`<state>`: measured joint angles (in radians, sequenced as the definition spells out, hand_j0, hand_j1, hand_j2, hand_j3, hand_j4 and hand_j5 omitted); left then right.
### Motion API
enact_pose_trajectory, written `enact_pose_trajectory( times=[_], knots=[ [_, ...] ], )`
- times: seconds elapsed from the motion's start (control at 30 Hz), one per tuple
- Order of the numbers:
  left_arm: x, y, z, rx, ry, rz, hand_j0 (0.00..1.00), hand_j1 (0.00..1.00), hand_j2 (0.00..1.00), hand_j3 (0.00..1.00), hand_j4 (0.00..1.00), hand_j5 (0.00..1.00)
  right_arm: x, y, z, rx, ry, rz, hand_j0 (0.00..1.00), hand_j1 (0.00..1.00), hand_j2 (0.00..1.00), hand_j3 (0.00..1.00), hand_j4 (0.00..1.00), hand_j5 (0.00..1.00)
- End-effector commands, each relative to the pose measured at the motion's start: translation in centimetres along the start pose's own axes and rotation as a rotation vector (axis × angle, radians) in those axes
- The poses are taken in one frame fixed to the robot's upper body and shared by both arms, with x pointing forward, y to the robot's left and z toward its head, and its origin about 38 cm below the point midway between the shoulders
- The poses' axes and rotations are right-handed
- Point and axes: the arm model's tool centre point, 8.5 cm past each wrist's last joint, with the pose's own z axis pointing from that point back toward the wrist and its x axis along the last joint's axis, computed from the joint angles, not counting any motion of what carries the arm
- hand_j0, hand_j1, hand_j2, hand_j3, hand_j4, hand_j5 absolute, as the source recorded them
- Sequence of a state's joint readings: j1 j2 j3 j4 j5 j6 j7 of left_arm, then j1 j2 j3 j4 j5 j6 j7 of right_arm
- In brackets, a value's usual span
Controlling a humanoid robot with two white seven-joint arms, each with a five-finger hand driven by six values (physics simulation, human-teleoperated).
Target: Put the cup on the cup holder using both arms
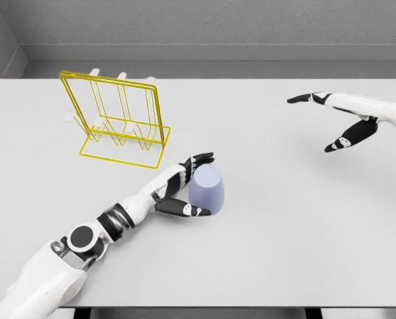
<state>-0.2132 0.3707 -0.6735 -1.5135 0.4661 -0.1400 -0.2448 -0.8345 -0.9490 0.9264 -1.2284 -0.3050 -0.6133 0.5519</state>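
A pale lavender cup [207, 189] stands near the middle of the white table [297, 232], mouth side down. My left hand [193, 185] wraps it from the left, fingers over the top and thumb under the front, touching the cup. The yellow wire cup holder [121, 119] stands at the back left, apart from the cup, with white pegs showing behind its top bar. My right hand [334, 119] hovers at the far right with fingers stretched out flat, holding nothing.
The table's back edge meets a grey wall [204, 26]. The holder's base frame [121, 156] sits just beyond my left forearm [128, 216].
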Motion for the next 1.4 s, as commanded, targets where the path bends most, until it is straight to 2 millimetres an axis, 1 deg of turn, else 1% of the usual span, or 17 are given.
enact_pose_trajectory(
  times=[0.0,0.03,0.1,0.13,0.4,0.43,0.5,0.57,0.67,0.7,0.77,0.9,1.0,1.03,1.1,1.23,1.37],
  knots=[
    [0.0,0.0,0.0,0.001,-0.002,0.004,0.9,0.9,0.9,0.9,0.9,0.9,0.0,-0.1,0.0,-0.006,-0.001,-0.006,1.0,1.0,1.0,1.0,1.0,1.0],
    [0.0,0.0,0.0,0.001,-0.002,0.004,0.87,0.87,0.87,0.87,0.87,0.87,0.0,-0.2,0.0,-0.005,-0.001,-0.004,1.0,1.0,1.0,1.0,1.0,1.0],
    [0.0,-0.1,-0.1,0.001,-0.003,0.005,0.85,0.85,0.85,0.85,0.85,0.85,0.0,-0.2,0.0,-0.005,-0.001,-0.004,1.0,1.0,1.0,1.0,1.0,1.0],
    [0.0,-0.1,-0.1,0.001,-0.003,0.005,0.82,0.82,0.82,0.82,0.82,0.82,0.0,-0.1,0.0,-0.005,-0.001,-0.005,1.0,1.0,1.0,1.0,1.0,1.0],
    [0.1,-0.1,-0.1,-0.003,-0.003,0.005,0.81,0.81,0.81,0.81,0.81,0.81,0.0,-0.2,0.3,-0.006,0.004,-0.003,1.0,1.0,1.0,1.0,1.0,1.0],
    [0.1,-0.1,-0.1,-0.003,-0.004,0.005,0.76,0.76,0.76,0.76,0.76,0.76,0.0,-0.2,0.2,-0.006,0.002,-0.003,1.0,1.0,1.0,1.0,1.0,1.0],
    [0.1,-0.1,-0.1,-0.003,-0.004,0.005,0.72,0.72,0.72,0.72,0.72,0.72,-0.1,-0.1,0.3,-0.005,0.004,-0.005,1.0,1.0,1.0,1.0,1.0,1.0],
    [0.1,-0.1,-0.1,-0.002,-0.005,0.004,0.66,0.66,0.66,0.66,0.66,0.66,0.0,-0.1,0.3,-0.005,0.004,-0.004,1.0,1.0,1.0,1.0,1.0,1.0],
    [0.2,-0.2,-0.1,-0.003,-0.01,0.005,0.53,0.53,0.53,0.53,0.53,0.53,-0.1,-0.2,0.3,-0.008,0.005,-0.004,1.0,1.0,1.0,1.0,1.0,1.0],
    [0.2,-0.2,-0.1,-0.003,-0.01,0.005,0.52,0.52,0.52,0.52,0.52,0.52,0.0,-0.2,0.3,-0.008,0.004,-0.003,1.0,1.0,1.0,1.0,1.0,1.0],
    [0.3,-0.1,-0.1,-0.004,-0.01,0.004,0.46,0.46,0.46,0.46,0.46,0.46,0.0,-0.2,0.3,-0.008,0.004,-0.003,1.0,1.0,1.0,1.0,1.0,1.0],
    [0.4,0.0,-0.1,0.0,-0.012,0.003,0.39,0.39,0.39,0.39,0.39,0.39,0.0,-0.1,0.3,-0.006,0.003,-0.003,1.0,1.0,1.0,1.0,1.0,1.0],
    [0.4,0.1,0.0,0.003,-0.014,0.005,0.37,0.37,0.37,0.37,0.37,0.37,0.0,-0.1,0.2,-0.006,0.001,-0.003,1.0,1.0,1.0,1.0,1.0,1.0],
    [0.4,0.1,0.0,0.003,-0.016,0.004,0.34,0.34,0.34,0.34,0.34,0.34,0.1,-0.2,0.3,-0.007,0.001,-0.002,1.0,1.0,1.0,1.0,1.0,1.0],
    [0.5,0.1,0.0,0.003,-0.017,0.003,0.33,0.33,0.33,0.33,0.33,0.33,0.1,-0.1,0.2,-0.005,0.0,-0.002,1.0,1.0,1.0,1.0,1.0,1.0],
    [1.4,-0.5,0.3,-0.016,-0.045,-0.001,0.33,0.33,0.33,0.33,0.33,0.33,0.1,-0.1,0.2,-0.005,0.0,-0.002,1.0,1.0,1.0,1.0,1.0,1.0],
    [1.7,-0.5,0.4,-0.017,-0.053,0.001,0.32,0.32,0.32,0.32,0.32,0.32,0.1,-0.3,0.3,-0.008,0.001,0.0,1.0,1.0,1.0,1.0,1.0,1.0]
  ],
)
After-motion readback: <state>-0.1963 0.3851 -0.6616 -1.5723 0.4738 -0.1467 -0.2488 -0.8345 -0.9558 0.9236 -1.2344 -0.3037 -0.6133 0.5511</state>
